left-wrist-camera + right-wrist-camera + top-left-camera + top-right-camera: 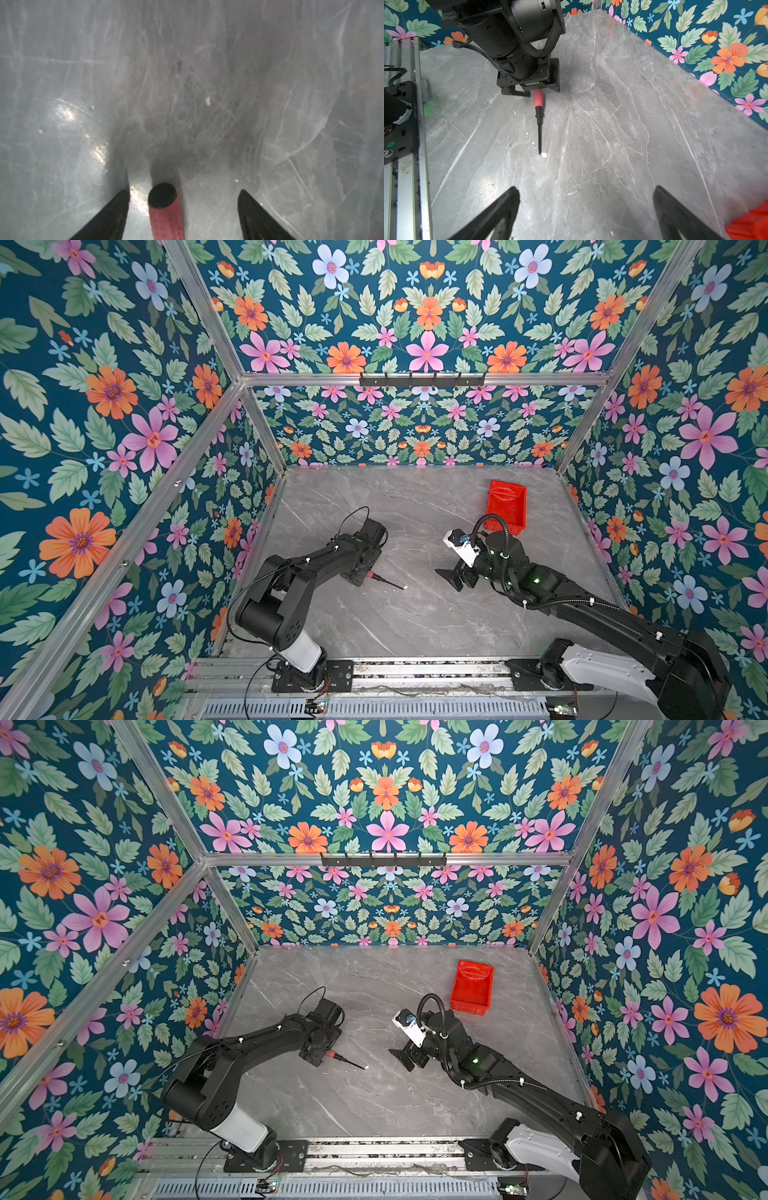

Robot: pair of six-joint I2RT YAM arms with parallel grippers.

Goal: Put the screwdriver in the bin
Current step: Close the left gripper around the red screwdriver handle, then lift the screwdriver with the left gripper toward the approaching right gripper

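Note:
The screwdriver (384, 580) (345, 1060) lies flat on the grey marble table, its red-pink handle towards the left arm and its thin dark shaft pointing right. My left gripper (360, 577) (184, 192) is low over the handle (167, 216) and open. The handle lies between the two fingers, nearer one of them, with a gap on each side. My right gripper (451, 578) (586, 188) hovers open and empty to the right of the shaft tip (539, 152). The red bin (505, 504) (471, 986) stands empty at the back right, behind the right arm.
Floral walls with aluminium posts (266, 427) close in the table on three sides. A metal rail (415, 672) carrying both arm bases runs along the front edge. Small white flecks (544, 155) lie near the shaft tip. A corner of the bin (749, 226) shows beside the right fingers.

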